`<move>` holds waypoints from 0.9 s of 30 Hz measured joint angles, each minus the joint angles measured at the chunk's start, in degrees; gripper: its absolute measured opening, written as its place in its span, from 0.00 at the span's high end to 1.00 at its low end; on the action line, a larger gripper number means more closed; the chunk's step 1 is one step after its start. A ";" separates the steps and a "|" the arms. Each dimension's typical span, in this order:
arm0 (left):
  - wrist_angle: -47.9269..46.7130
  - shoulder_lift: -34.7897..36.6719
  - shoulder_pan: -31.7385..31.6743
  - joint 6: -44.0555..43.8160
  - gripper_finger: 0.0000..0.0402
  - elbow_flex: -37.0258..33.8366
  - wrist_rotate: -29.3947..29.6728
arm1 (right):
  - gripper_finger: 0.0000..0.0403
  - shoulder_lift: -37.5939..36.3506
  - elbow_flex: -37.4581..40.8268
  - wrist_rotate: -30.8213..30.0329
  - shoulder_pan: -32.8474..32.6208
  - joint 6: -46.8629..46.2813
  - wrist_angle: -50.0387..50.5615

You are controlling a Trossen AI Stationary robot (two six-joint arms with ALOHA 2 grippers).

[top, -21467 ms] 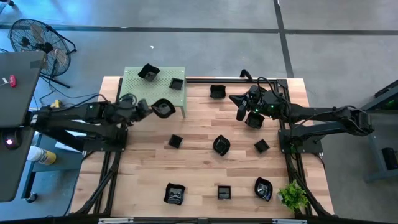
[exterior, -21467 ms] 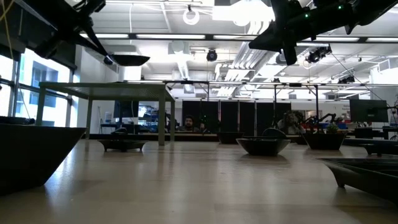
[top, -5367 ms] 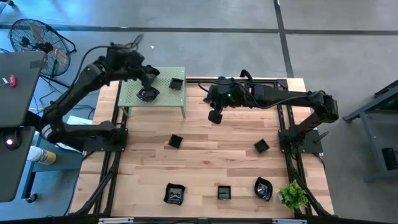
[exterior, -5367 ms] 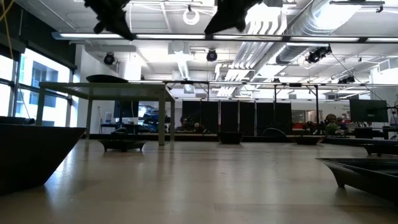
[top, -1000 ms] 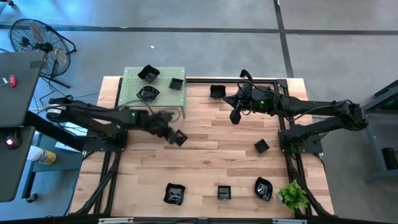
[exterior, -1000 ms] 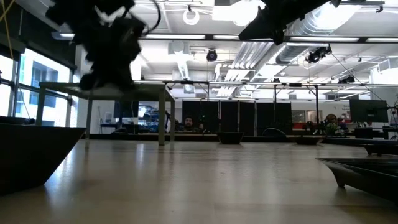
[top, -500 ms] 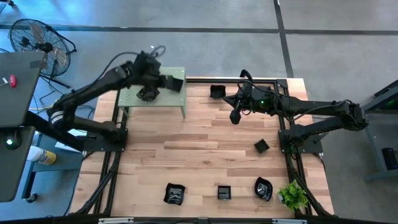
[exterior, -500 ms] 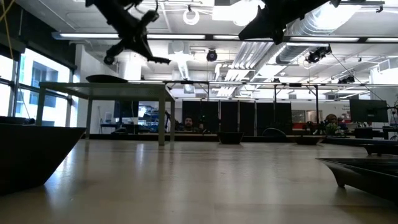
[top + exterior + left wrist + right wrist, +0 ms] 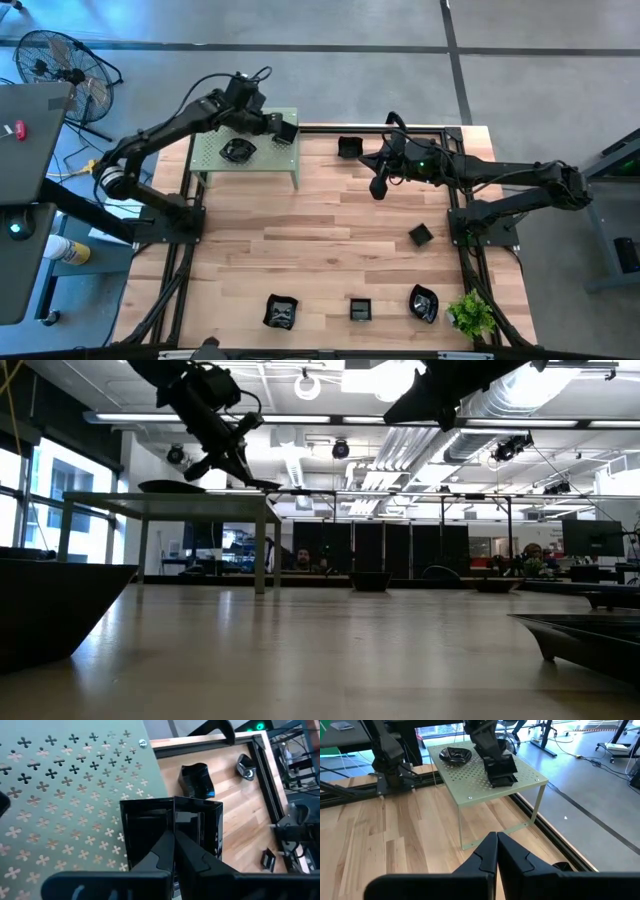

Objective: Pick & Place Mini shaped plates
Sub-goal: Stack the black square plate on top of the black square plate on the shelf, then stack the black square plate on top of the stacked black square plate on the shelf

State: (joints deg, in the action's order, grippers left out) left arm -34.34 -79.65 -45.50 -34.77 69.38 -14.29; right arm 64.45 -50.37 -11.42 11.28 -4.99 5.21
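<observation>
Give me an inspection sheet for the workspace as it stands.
Surface: wooden table with a green perforated stand at its far left corner.
Job's things: round plate on the stand; five plates on the wood.
Clutter: small green plant at the near right corner.
Grippers: left gripper shut on a square plate over the stand; right gripper shut, empty, above the table.
Cables: cable loop on the left arm.
Surroundings: fan on the floor.

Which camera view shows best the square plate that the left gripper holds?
The left wrist view: the square plate is in the middle of it, clamped by the left gripper above the green perforated stand. The high view shows it small at the stand's corner, the right wrist view from afar, the low view only a dark sliver.
</observation>
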 joint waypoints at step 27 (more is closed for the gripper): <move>0.31 0.76 -0.63 3.57 0.86 -0.02 3.02 | 0.99 0.00 0.00 -0.02 0.00 0.02 0.00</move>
State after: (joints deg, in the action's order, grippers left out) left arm -34.03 -78.90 -46.13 -31.19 69.36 -11.27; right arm 64.45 -50.37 -11.44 11.28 -4.97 5.21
